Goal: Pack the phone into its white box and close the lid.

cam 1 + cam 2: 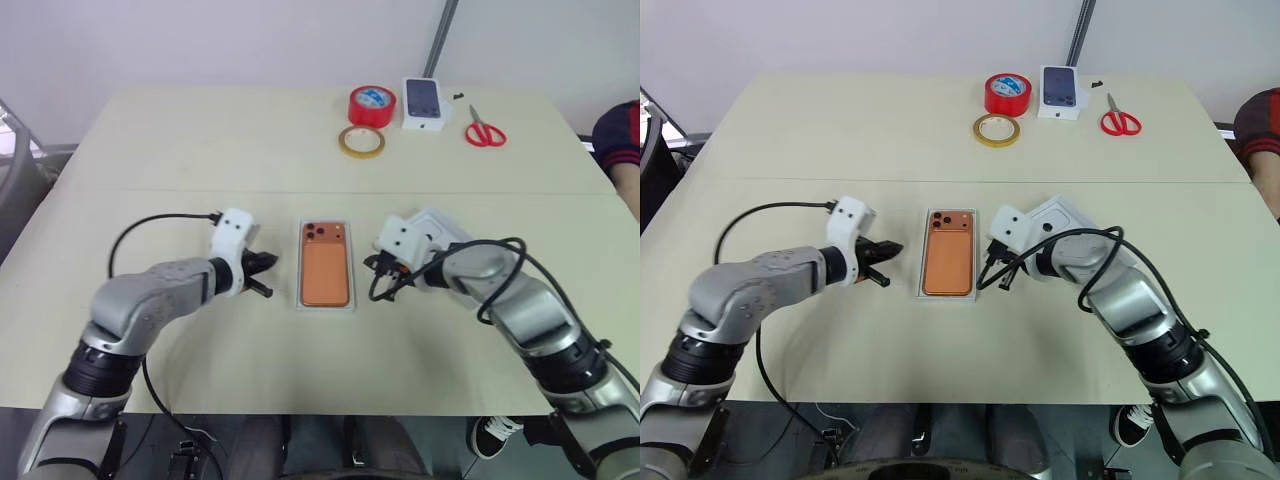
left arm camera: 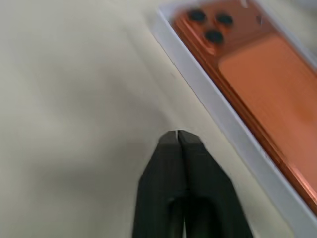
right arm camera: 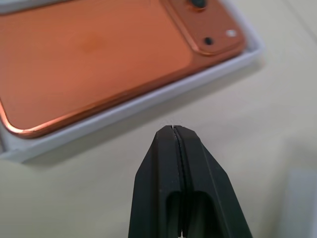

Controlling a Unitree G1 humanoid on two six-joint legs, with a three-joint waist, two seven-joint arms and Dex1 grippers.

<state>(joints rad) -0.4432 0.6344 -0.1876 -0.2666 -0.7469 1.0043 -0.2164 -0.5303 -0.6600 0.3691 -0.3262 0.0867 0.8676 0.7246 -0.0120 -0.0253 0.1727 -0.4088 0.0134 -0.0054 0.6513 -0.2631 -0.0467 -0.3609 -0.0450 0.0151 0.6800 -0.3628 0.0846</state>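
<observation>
i had the phone (image 1: 326, 264) lying back up inside the white box (image 1: 326, 303) in the middle of the tabletop (image 1: 200, 140), its lenses at the far end and its long axis running straight away from me. the left pincer (image 1: 262, 273) sat just beside the box's left long wall, fingers pressed together on nothing, tips aimed across at the box but apart from it. the right pincer (image 1: 378, 278) mirrored it on the other long side, also closed and empty, its tips near the right wall without touching, as the right wrist view showed a strip of bare tabletop between them. so the packing half looked done to me, and what remained was the lid. the relation i cared about was this: the lid (image 1: 440, 228) lay to the right of the box, just behind the right wrist and partly hidden by that arm, so the right arm was clearly the nearer one. i could not tell how it was angled against the box. my judgement was that the right pincer would have to open, back off from the box and turn toward the lid, then line the lid's long side up with the phone's axis before lowering it.
</observation>
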